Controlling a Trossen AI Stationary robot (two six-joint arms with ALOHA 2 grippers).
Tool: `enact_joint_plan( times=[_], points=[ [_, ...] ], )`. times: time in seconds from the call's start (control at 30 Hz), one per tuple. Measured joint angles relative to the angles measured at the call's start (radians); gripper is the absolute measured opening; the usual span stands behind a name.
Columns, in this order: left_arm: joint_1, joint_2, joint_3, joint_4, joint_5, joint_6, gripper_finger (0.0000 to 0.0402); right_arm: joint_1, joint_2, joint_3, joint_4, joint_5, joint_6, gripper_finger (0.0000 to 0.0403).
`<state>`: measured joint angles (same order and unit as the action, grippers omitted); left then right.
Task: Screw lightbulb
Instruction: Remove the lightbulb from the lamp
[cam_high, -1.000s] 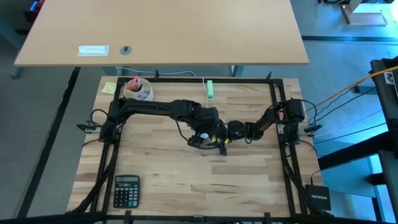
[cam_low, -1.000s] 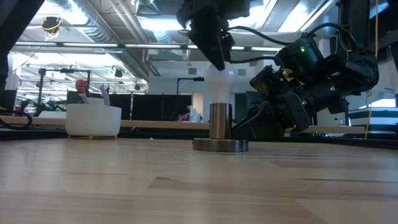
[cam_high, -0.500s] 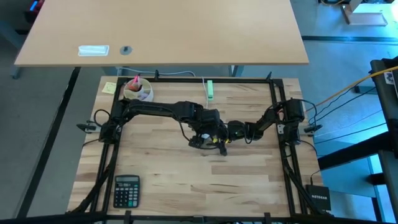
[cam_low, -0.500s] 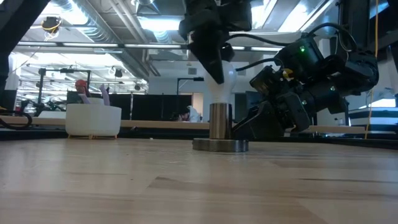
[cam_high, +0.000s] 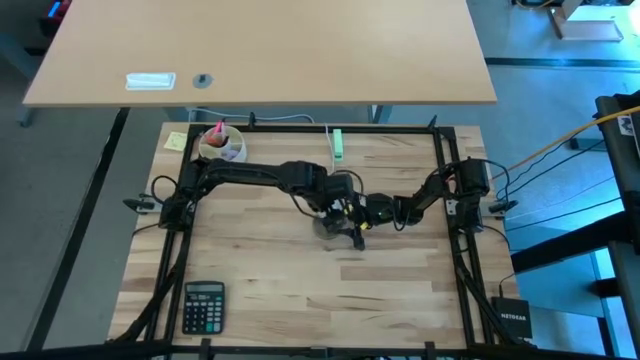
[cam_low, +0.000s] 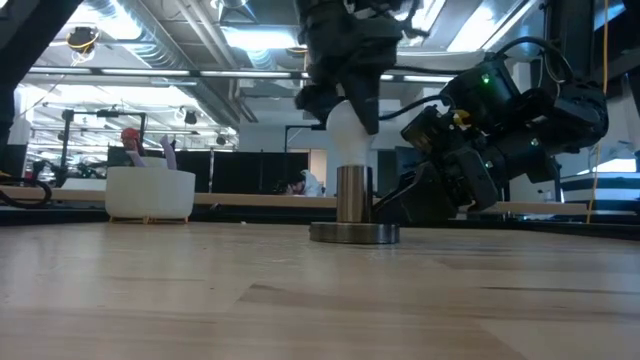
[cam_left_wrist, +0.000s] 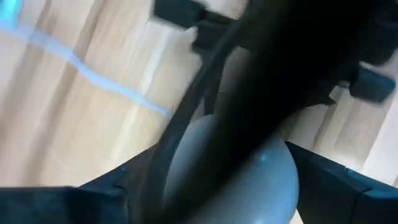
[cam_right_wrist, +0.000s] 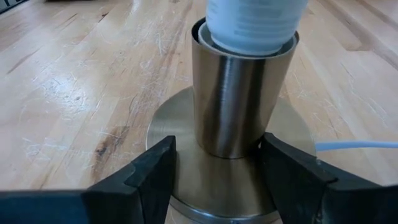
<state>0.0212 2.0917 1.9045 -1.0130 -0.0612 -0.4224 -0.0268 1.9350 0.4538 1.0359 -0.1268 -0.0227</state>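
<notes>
The white lightbulb (cam_low: 345, 128) stands upright with its base in the metal socket tube (cam_low: 353, 195), which rises from a round metal base disc (cam_low: 354, 234) at mid-table. My left gripper (cam_high: 336, 203) comes down from above and is shut on the bulb's head. My right gripper (cam_right_wrist: 217, 163) lies low at the table's right side of the socket, open, one finger on each side of the tube (cam_right_wrist: 239, 99) just above the disc (cam_right_wrist: 186, 124). I cannot tell whether those fingers touch the socket. A thin white cord (cam_right_wrist: 354, 145) leaves the disc. My left gripper pinches the bulb's rounded frosted head (cam_left_wrist: 249, 180) between its two fingers (cam_left_wrist: 348, 186), coming from above and pointing down. The bulb stands upright, its narrow lower end (cam_right_wrist: 252, 31) inside the mouth of the socket tube.
A white cup (cam_high: 222, 145) with small items stands at the far left, next to a yellow note (cam_high: 176, 141). A green block (cam_high: 337, 145) lies at the far edge, a calculator (cam_high: 204, 305) near the front left.
My left gripper has turned about the upright bulb while coming down and closing on the bulb's head. The bulb stays upright in the tube. My right gripper and the socket have kept still.
</notes>
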Motion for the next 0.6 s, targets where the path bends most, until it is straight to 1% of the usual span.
enact_joint_plan(
  times=[0.03,0.1,0.2,0.37,0.47,0.6],
  points=[
    [0.000,0.001,0.000,0.000,-0.006,-0.075,0.0278,0.000,0.000,0.000,0.000,0.000,0.000,0.0227],
    [0.000,0.001,0.000,-0.003,-0.014,-0.178,0.0280,0.000,0.000,0.000,0.000,0.000,0.000,0.0227],
    [-0.002,0.001,0.000,0.002,-0.015,-0.247,0.0281,0.000,0.000,0.000,0.000,0.000,0.003,0.0227],
    [-0.003,0.001,0.000,0.003,-0.027,-0.249,0.0281,0.000,0.000,0.000,0.000,0.002,0.014,0.0227],
    [-0.003,-0.001,0.000,0.006,-0.035,-0.214,0.0283,0.000,0.000,0.000,0.000,0.002,0.015,0.0227],
    [-0.004,-0.004,0.000,0.024,-0.035,-0.165,0.0299,0.000,0.000,0.000,0.000,0.003,0.015,0.0227]
  ],
)
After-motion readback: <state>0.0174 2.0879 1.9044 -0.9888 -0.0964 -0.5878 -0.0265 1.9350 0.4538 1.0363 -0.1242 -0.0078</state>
